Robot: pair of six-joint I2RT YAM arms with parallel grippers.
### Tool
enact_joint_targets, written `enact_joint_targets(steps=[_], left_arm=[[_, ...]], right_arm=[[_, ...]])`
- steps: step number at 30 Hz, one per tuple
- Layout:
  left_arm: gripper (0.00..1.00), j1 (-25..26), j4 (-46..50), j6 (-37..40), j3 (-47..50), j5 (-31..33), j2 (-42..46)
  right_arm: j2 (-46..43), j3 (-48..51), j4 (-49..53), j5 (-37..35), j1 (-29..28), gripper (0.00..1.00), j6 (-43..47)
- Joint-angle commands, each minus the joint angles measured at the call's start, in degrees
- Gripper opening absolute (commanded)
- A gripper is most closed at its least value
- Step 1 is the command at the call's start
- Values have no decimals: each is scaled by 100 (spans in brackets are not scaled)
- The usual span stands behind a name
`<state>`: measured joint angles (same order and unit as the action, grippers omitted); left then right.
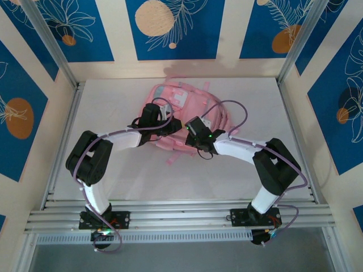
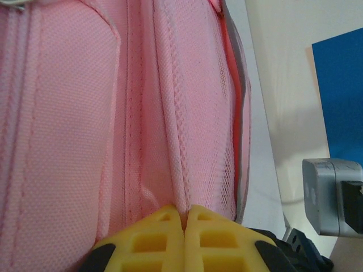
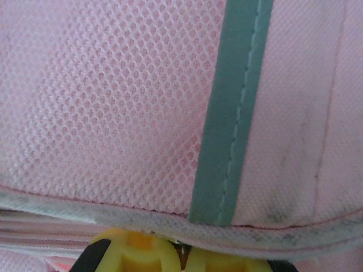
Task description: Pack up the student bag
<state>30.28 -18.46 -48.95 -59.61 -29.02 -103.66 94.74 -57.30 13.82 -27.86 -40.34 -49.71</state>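
The student bag (image 1: 181,102) lies flat on the worktop (image 1: 119,175), towards the far side, its inside hidden. The left pincer (image 2: 185,214) is closed, nipping a fold of pink fabric. The right pincer (image 3: 180,249) is closed against the mesh pocket's piped edge, near a teal strip (image 3: 229,113).

Overhead view facing down, both wrist views close against student bag (image 1: 180,102)

No text, label, brand, number or sign is legible in any view. In the top view, the pale patch (image 1: 172,94) on the student bag (image 1: 180,135), beyond the fingertips of the left gripper (image 2: 185,213), is too small to show any lettering. The fabric directly ahead of the left gripper and the right gripper (image 3: 180,242) shows only weave and stitching. The blue wall panels (image 1: 170,25) beyond both carry drawings.
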Motion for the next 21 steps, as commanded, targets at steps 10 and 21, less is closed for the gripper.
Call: enact_joint_targets(steps=[10, 21], left_arm=[[0, -280, 819, 1058, -440, -17, -93], [0, -501, 1554, 1590, -1080, 213, -347]], right_arm=[[-117, -985, 3640, 919, 836, 0, 3060], [62, -1436, 4079, 1409, 1657, 0, 3434]])
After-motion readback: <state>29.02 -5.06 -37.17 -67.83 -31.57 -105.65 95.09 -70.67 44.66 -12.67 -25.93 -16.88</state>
